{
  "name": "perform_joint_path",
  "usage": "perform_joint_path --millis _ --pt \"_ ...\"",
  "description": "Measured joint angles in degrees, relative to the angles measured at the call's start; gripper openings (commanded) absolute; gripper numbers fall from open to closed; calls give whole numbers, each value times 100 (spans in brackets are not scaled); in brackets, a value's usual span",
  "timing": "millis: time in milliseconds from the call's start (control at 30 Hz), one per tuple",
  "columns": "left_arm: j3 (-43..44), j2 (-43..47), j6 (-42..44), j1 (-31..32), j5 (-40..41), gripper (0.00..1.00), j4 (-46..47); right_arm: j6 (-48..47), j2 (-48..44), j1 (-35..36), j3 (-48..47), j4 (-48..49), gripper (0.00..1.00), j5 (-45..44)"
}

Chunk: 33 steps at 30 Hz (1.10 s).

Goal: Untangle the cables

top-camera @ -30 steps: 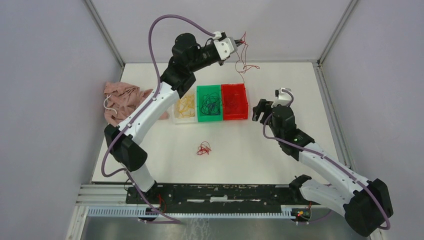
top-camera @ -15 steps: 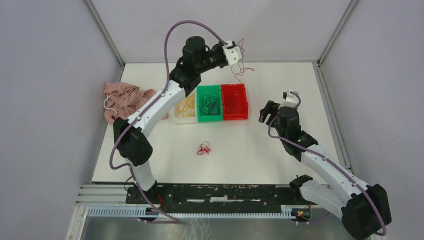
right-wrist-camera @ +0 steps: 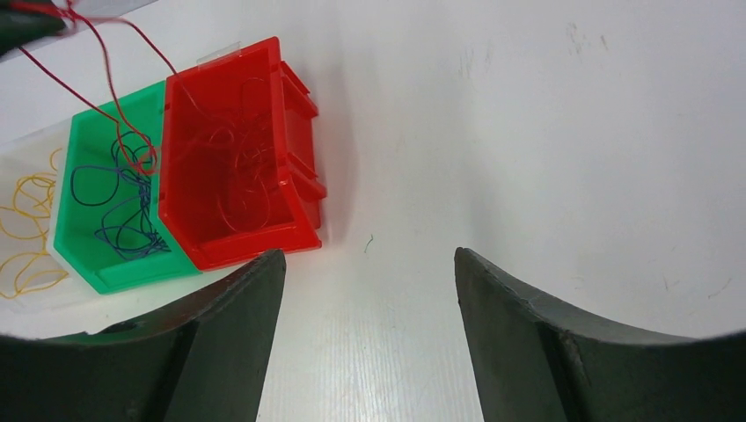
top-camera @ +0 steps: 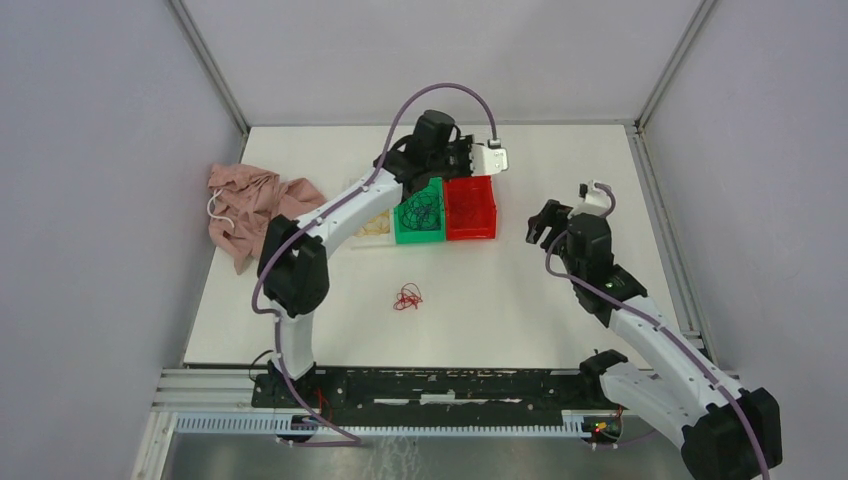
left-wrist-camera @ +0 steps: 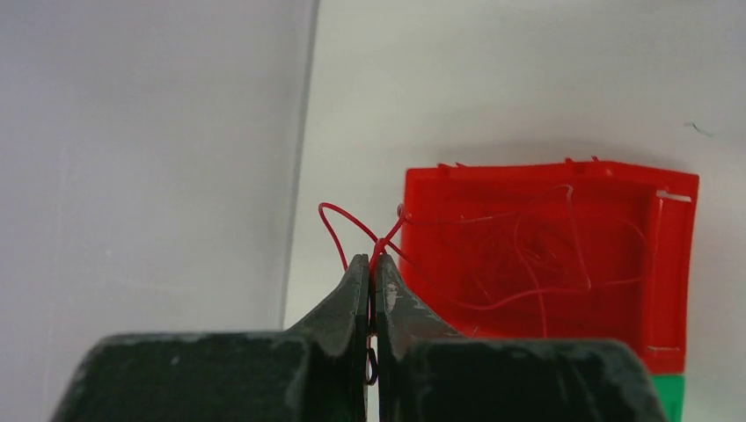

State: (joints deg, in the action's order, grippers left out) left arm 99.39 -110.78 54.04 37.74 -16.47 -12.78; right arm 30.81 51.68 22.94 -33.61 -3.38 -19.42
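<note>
Okay, left claw [left-wrist-camera: 370, 283] is clenched on a thin red cable [left-wrist-camera: 350, 230], held up near the far edge of the red bin [left-wrist-camera: 673, 281]. Risk: in the right wrist view the hanging loop trails over the green bin [right-wrist-camera: 123, 274]. If I let go now, it could drop among the dark cables [right-wrist-camera: 114, 207] or snag the rim. The cable looks hair-thin, springy and kinked. Fine red strands lie in the red bin, yellow cables [right-wrist-camera: 26, 220] in the pale bin [top-camera: 368, 240]. Another red tangle [top-camera: 407, 296] sits on the tabletop [top-camera: 500, 300]. Right claw [right-wrist-camera: 368, 264] is released and empty.
</note>
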Motion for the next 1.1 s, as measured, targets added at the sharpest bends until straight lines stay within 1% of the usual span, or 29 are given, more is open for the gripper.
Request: perform_joint_path --millis 67,233,367,600,733,900,1000,1100 --pt "122 -192 96 81 125 3 -382 26 -61 -52 7 -44 77 31" --pt "275 -538 339 199 380 3 -857 105 -243 -203 61 -125 76 105" --pt "306 -743 551 234 566 3 -1008 157 -409 -328 105 -195 75 164" --pt "369 -1158 699 254 820 3 -990 249 -463 -487 162 -201 72 396" --pt "765 -1493 662 291 870 3 -997 304 -457 -549 164 -203 71 501" --pt "1661 -1821 245 382 839 3 -1113 398 -374 -581 186 -188 70 621" --pt "1878 -1821 33 404 839 3 -1064 446 -317 -586 229 -188 70 695" --pt "1869 -1821 -66 413 841 3 -986 490 -286 -586 249 -184 70 752"
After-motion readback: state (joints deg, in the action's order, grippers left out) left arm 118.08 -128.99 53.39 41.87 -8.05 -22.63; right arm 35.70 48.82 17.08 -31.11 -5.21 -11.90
